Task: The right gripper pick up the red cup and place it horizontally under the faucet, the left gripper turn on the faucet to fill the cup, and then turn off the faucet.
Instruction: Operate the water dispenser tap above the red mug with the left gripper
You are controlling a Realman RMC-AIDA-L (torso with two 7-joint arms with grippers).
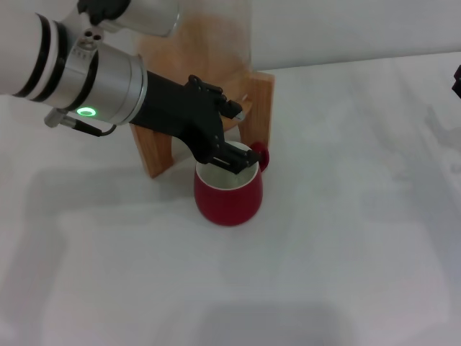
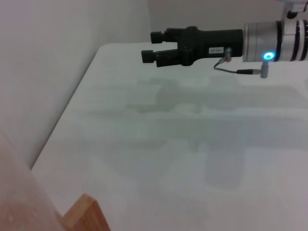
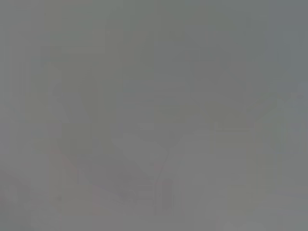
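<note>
The red cup [image 1: 227, 198] stands upright on the white table in front of the wooden stand [image 1: 261, 108], its white inside showing and its handle toward the stand. My left gripper [image 1: 238, 157], on the arm with the green light, reaches down over the cup's mouth, close under the stand's shelf. It hides the faucet. My right gripper [image 2: 150, 46], on the arm with the blue light, hangs open and empty above the table, well away from the cup; only a black bit of it [image 1: 457, 79] shows at the head view's right edge. The right wrist view shows only grey blur.
The glass dispenser [image 1: 209, 36] sits on the wooden stand at the back, behind my left arm. A corner of the stand [image 2: 84, 214] shows in the left wrist view. The white table [image 1: 346, 238] spreads to the right and front, with a wall behind.
</note>
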